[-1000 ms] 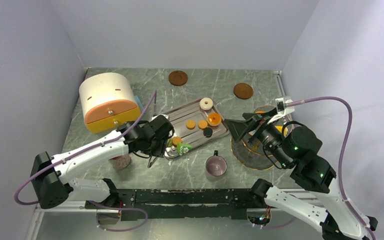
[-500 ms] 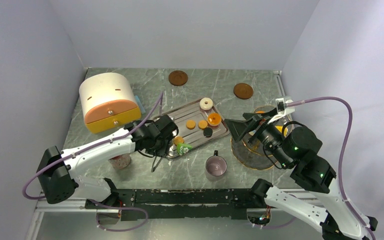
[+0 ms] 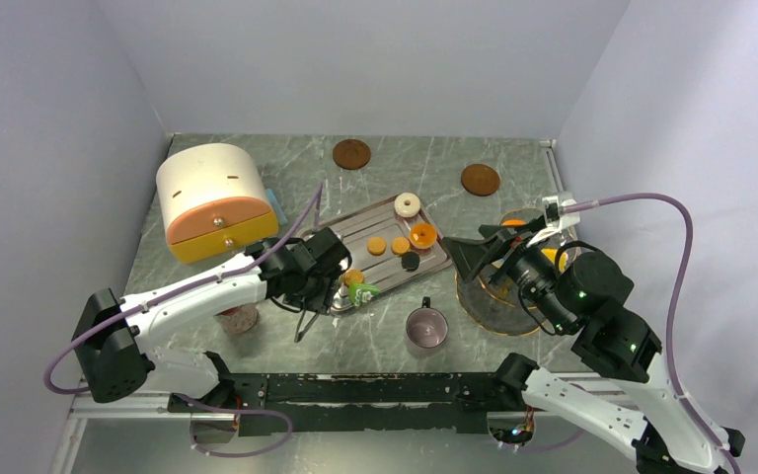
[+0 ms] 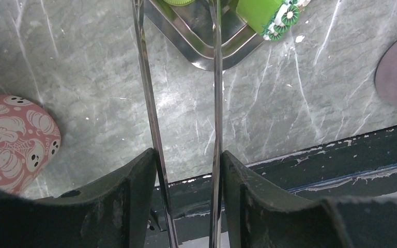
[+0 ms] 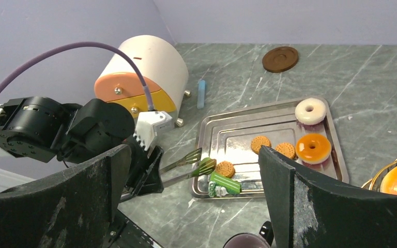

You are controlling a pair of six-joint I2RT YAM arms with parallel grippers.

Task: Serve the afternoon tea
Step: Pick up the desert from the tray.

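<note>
My left gripper (image 4: 188,155) is shut on a pair of metal tongs (image 4: 216,93), one arm against each finger. The tongs' green tips (image 5: 205,166) stand slightly apart at the near-left corner of the steel tray (image 3: 360,237), beside a round cookie (image 5: 225,169) and a green bar-shaped treat (image 5: 227,183). Further back on the tray lie two cookies (image 3: 377,245), a black round (image 3: 410,261), an orange donut (image 3: 421,235) and a cream ring (image 3: 408,204). The pale purple mug (image 3: 426,327) stands in front of the tray. My right gripper (image 5: 194,155) hangs open and holds nothing, raised at the right.
A cream and orange bread box (image 3: 212,197) stands at the back left, a blue stick (image 5: 201,93) beside it. Two brown coasters (image 3: 351,153) (image 3: 480,179) lie at the back. A wire basket with an orange (image 3: 533,247) is under my right arm. A jar with a patterned pink lid (image 4: 10,139) is near left.
My left arm has shifted only slightly, keeping the tongs' tips at the tray's near-left corner. The right arm has stayed still.
</note>
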